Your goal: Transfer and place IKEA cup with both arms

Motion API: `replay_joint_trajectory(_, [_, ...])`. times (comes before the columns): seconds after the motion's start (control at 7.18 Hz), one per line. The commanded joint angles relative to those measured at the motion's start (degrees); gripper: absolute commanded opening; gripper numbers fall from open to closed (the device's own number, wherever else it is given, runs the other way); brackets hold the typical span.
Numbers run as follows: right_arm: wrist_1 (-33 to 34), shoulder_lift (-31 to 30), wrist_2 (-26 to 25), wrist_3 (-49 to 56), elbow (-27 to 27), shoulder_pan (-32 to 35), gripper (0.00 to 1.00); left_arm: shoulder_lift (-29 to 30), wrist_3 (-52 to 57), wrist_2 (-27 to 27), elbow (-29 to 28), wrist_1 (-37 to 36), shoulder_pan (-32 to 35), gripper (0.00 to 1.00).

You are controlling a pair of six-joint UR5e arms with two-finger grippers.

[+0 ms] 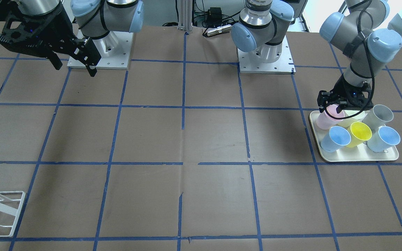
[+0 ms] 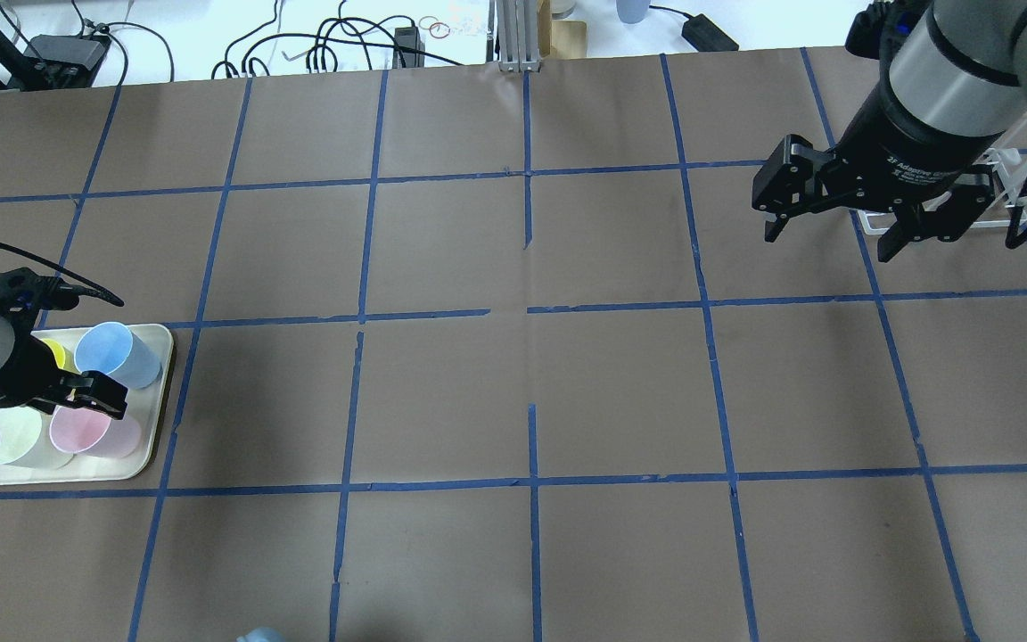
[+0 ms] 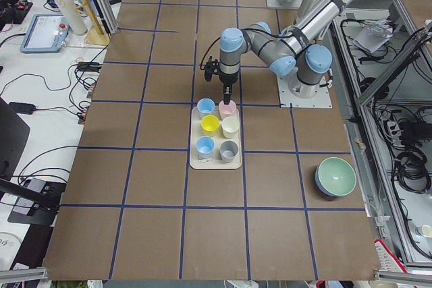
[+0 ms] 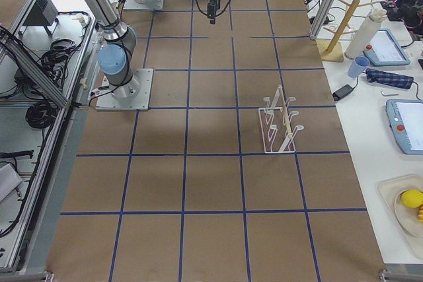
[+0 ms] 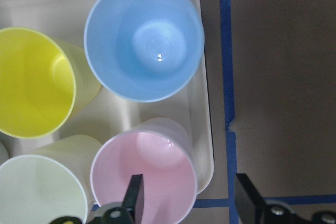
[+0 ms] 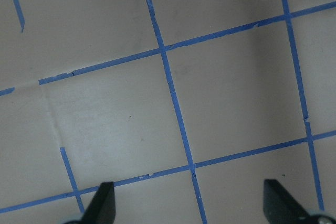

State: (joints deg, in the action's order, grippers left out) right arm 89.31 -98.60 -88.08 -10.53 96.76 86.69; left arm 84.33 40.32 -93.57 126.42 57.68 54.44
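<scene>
left gripper (image 5: 188, 178): jaws apart, pointing down, low | right gripper (image 2: 828, 242): jaws wide apart, pointing down, raised

Two light blue cups (image 1: 335, 138), one pink cup (image 1: 326, 120), one yellow (image 1: 359, 131), one cream (image 5: 42, 192), one grey (image 1: 380, 115); one tray (image 1: 361, 158)

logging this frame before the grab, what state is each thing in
pink cup: upright in the tray, empty
left tool: open, one finger above the pink cup, one beyond its rim
right tool: open, empty, above bare table
other five cups: upright, empty, in the tray
tray: flat on the table
wire rack: empty
green bowl: upright, empty
</scene>
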Motion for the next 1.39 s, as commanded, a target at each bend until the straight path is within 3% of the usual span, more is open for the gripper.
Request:
replay_joint_trajectory(0.0, [-0.98,-0.28,-0.07,0.16,0.44,-0.03,1.00,-1.10,-2.24,2.50,-8.86,14.56,2.76,1.00])
replay_joint_trajectory(0.42, [-1.07,-0.54,-0.69,0.07,0.53,0.06,1.00,0.04,-19.07,2.43,-23.03,28.07,15.91,1.00])
replay_joint_trajectory(0.84, [-2.38,-0.54,-0.78,0.42,0.53,0.06,1.00,2.93,-33.25,2.34,-31.56,29.24,29.46,1.00])
replay_joint_trajectory(1.25, [-2.39,-0.63,-0.78,0.51,0.53,0.06,1.00,4.70,-41.11,2.26,-34.83,29.76,37.05,1.00])
